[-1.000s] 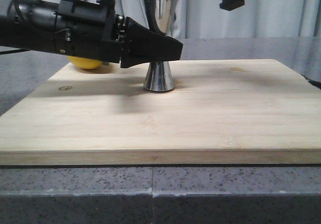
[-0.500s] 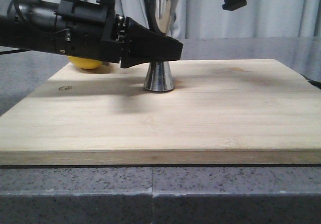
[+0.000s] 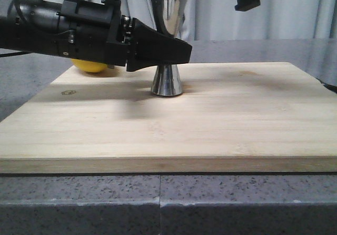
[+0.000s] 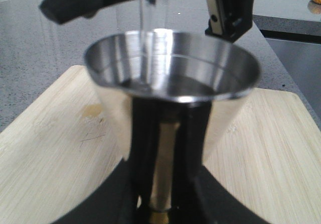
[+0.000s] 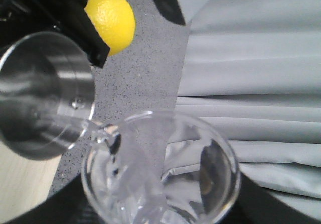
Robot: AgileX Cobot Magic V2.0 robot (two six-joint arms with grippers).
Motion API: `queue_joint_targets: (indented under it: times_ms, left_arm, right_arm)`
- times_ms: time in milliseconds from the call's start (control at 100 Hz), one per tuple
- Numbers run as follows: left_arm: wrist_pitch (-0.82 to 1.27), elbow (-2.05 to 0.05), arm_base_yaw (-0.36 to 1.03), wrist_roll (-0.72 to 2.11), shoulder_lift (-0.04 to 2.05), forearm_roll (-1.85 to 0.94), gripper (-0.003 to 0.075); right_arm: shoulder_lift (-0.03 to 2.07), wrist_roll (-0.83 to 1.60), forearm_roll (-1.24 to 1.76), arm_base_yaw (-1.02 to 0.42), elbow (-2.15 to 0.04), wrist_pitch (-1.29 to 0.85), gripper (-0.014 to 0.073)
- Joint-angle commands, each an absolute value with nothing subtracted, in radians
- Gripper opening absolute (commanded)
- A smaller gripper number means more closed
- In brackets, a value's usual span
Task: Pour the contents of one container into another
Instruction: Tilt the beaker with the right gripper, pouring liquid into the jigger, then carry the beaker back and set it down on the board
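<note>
Both black jaws of the left gripper (image 3: pixel 176 53) are closed around the thin waist of the tall shiny steel hourglass cup (image 3: pixel 167 42), which stands upright on the pale wooden board (image 3: pixel 221 119). A thin gold band shows at the waist in the left wrist view. The cup's wide top is round and bright like a mirror. Above it, the right gripper (image 5: pixel 160 219) holds the small clear glass beaker (image 5: pixel 160 174) tipped over, its rim right at the cup's edge. A thin stream of clear water (image 4: pixel 145 43) falls into the cup. A round yellow lemon (image 3: pixel 92 65) sits behind the left arm, at the board's far edge
</note>
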State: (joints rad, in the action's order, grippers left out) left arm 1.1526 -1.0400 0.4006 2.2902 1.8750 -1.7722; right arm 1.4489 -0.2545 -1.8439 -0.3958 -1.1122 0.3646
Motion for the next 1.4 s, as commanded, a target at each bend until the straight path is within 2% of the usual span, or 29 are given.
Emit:
queue_joint_targets:
  times_ms: [0, 540, 760, 970, 1390]
  left_arm:
    - [1.259, -1.068, 0.409, 2.289, 1.830, -1.850, 0.0070]
    - [1.259, -1.068, 0.409, 2.289, 1.830, -1.850, 0.0062]
    - [1.259, -1.068, 0.409, 2.289, 1.830, -1.850, 0.0062]
    - [1.259, -1.068, 0.409, 2.289, 1.830, -1.850, 0.0062]
    - [1.259, -1.068, 0.409, 2.289, 1.830, -1.850, 0.0062]
  right_arm:
    - [1.417, -0.244, -1.859, -0.396, -1.147, 0.356, 0.0269]
    - [1.417, -0.244, -1.859, -0.396, -1.147, 0.372, 0.0269]
    - [1.417, -0.325, -1.791, -0.396, -1.147, 0.369, 0.0269]
    - [1.417, -0.444, -1.605, -0.380, -1.147, 0.347, 0.0269]
    - [1.412, -0.472, -0.992, -0.251, -1.065, 0.368, 0.0269]
